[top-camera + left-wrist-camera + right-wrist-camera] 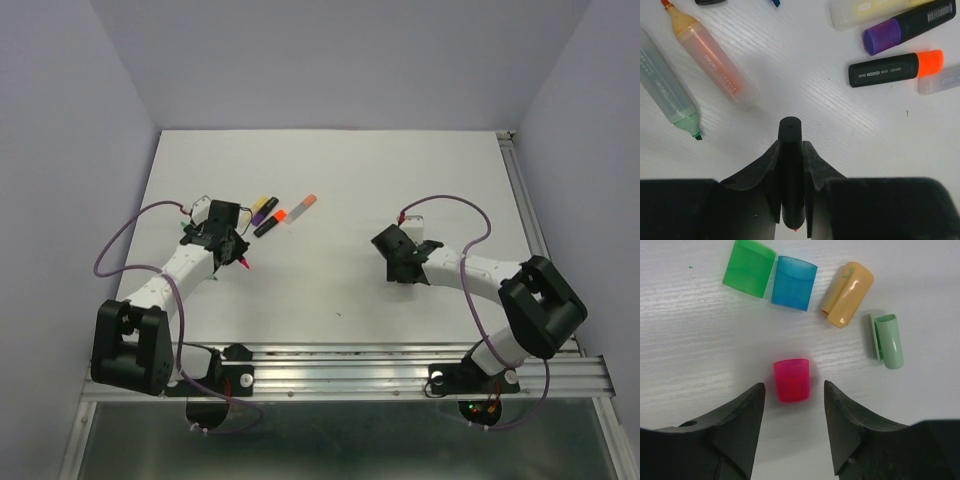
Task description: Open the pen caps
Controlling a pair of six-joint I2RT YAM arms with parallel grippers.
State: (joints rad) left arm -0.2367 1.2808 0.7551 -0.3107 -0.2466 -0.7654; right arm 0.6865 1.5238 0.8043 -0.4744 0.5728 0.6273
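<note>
Our right pincer (pixel 794 386) stands partly open, a finger on either side of a pink cap (pixel 791 377) that lies on the white table (pixel 690 340), with a sliver of table showing on each side. Beyond it lie a green cap (pixel 749 267), a blue cap (pixel 793 282) just beside that, a peach cap (pixel 847 294) and a mint cap (pixel 888 340). Our left pincer (pixel 791 147) is clamped on a black pen (pixel 790 132), whose bare pink tip points back toward the wrist. Farther out, an orange cap (pixel 930 61) and a purple cap (pixel 881 37) sit on two black pens. The orange-capped pen (pixel 882 71) reads "deli", and the purple-capped pen (pixel 925 17) bears a barcode. At the left we see an uncapped orange-tipped pen (pixel 710 57), also marked "deli", and a green-tipped pen (pixel 662 90).
</note>
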